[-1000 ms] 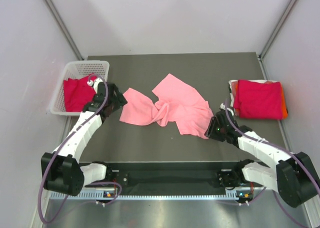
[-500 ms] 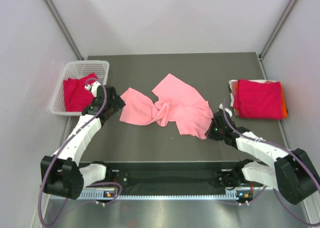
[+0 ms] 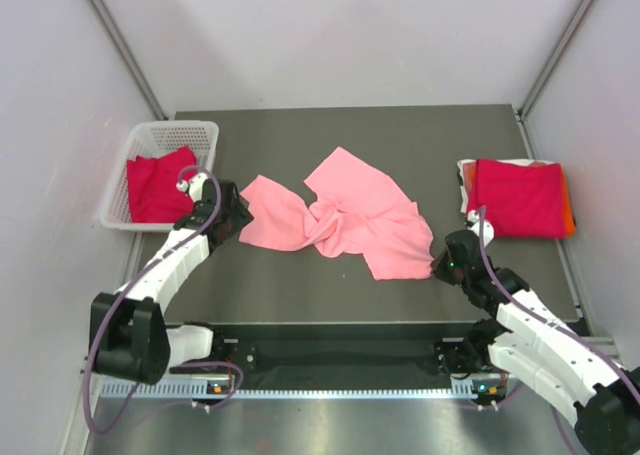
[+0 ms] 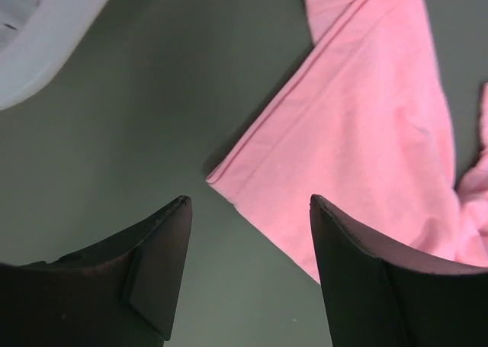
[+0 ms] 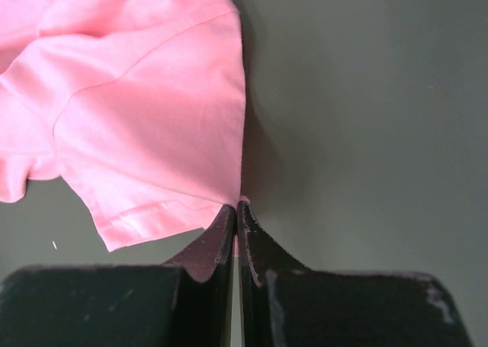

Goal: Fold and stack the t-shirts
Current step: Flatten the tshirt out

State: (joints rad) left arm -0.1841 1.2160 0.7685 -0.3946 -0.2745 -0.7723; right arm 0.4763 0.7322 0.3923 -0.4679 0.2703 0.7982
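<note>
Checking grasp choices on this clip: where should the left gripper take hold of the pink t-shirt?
The hemmed corner of the pink t-shirt pointing at the left gripper. It lies flat on the table, so come in low from the basket side. The right gripper pinches the near right corner.

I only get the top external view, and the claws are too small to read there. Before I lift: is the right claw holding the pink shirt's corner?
Observer: Yes. In the right wrist view the right claw is shut on a corner of the pink t-shirt, with the cloth pinched between its fingertips.
Operator: And the left claw?
Observer: The left claw is open. A hemmed corner of the shirt lies just ahead of the gap between its fingers, not gripped.
Operator: Anything close to it?
Observer: The white basket shows at the upper left of the left wrist view, apart from the shirt.
</note>
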